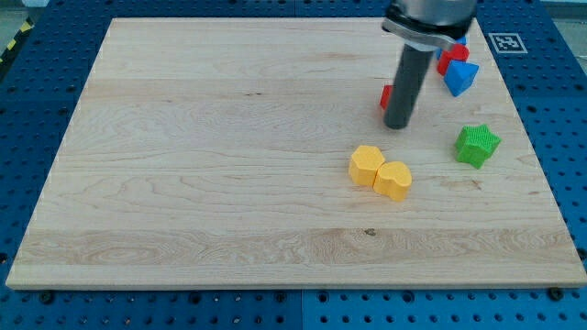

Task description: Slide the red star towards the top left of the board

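My tip (397,126) rests on the board in the view's upper right. A red block (386,95) shows just left of the rod and is mostly hidden behind it, so I cannot make out its shape. It lies slightly above the tip. A second red block (451,60) lies further right, partly hidden under the arm, and its shape is also unclear. It touches a blue block (460,78).
A green star (477,145) lies to the right of the tip. A yellow hexagon-like block (367,165) and a yellow heart (393,181) touch each other just below the tip. The wooden board (202,165) sits on a blue pegboard.
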### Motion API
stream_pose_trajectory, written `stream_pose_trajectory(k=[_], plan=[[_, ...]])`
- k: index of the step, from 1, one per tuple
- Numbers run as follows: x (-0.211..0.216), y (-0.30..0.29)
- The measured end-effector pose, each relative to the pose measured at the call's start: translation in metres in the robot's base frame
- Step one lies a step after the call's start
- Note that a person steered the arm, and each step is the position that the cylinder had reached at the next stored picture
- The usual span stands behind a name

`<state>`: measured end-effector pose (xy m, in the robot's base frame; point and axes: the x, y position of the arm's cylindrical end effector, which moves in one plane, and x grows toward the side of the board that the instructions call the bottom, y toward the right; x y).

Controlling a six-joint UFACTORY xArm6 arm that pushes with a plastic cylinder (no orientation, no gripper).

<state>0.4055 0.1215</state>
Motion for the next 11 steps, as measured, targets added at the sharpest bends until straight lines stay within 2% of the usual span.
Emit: stream_pose_trajectory(k=[1,3,6,8,11], plan=[[-0.011,-0.001],[-0.001,0.000],[-0.004,0.059],[-0.033,0.062],[-0.045,-0.024]])
